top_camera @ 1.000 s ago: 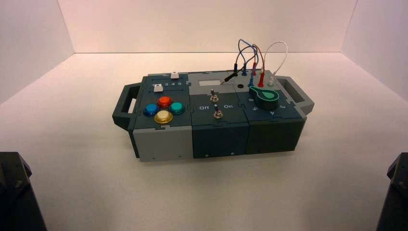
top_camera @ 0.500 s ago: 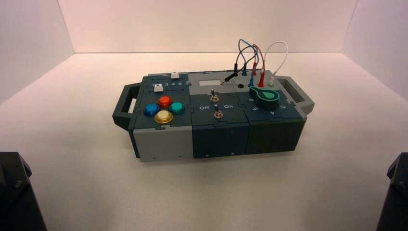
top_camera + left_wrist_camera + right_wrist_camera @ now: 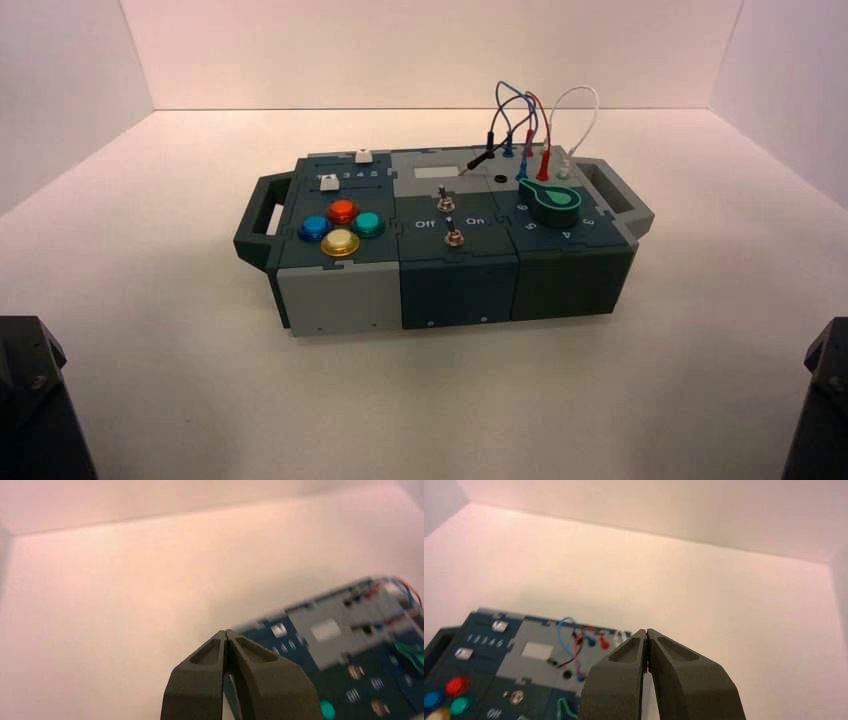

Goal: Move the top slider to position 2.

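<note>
Sliders [image 3: 500,626] small and blurred, left pincer [image 3: 226,652] closed, right pincer [image 3: 647,652] closed (box [image 3: 526,652] partly hidden)

Box top panel [image 3: 412,210]: "3 4 5" beside sliders; "Off", "On" by switches.

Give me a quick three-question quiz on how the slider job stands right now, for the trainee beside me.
1. True or false: the left gripper and right gripper, each on its own side in front of the box, are both closed.
2. Multiple choice: on which third of the box is the top slider?
A) left
B) middle
C) right
3. Fill in: the round button nearest the robot is ____.

Key: 1 true; 2 A; 3 yellow.
</note>
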